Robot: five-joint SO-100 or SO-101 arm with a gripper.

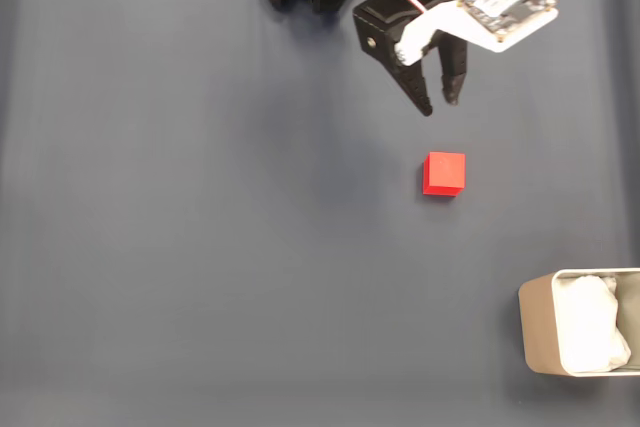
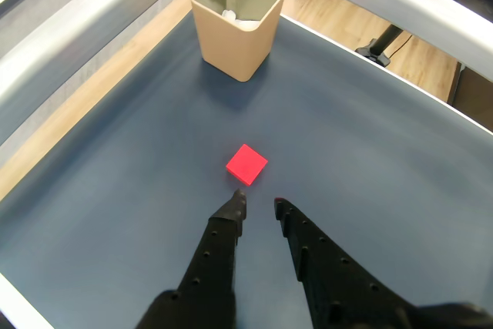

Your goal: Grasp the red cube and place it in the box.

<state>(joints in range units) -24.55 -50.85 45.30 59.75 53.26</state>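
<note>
Dark blue-grey cloth (image 1: 200,247) covers my table, and past its edge in the wrist view runs a pale rail (image 2: 92,28) with wooden floor (image 2: 347,13) beyond. My gripper (image 1: 440,102) hangs above that cloth with its two black fingers a narrow gap apart and nothing between them; in the wrist view the gripper (image 2: 258,204) reaches up from the bottom edge, tips pointing ahead. A white bracket with a small circuit board (image 1: 505,5) sits on my wrist in the fixed view.

Just beyond my fingertips lies the red cube (image 1: 443,174), flat on the cloth and apart from both fingers; in the wrist view the red cube (image 2: 246,164) rests right ahead of the left tip, turned so that a corner faces me.

Well past the cube, the box (image 2: 235,17) stands upright and open near the far edge of the cloth. In the fixed view the box (image 1: 535,332) sits at the lower right corner, with white lining (image 1: 590,327) inside.
</note>
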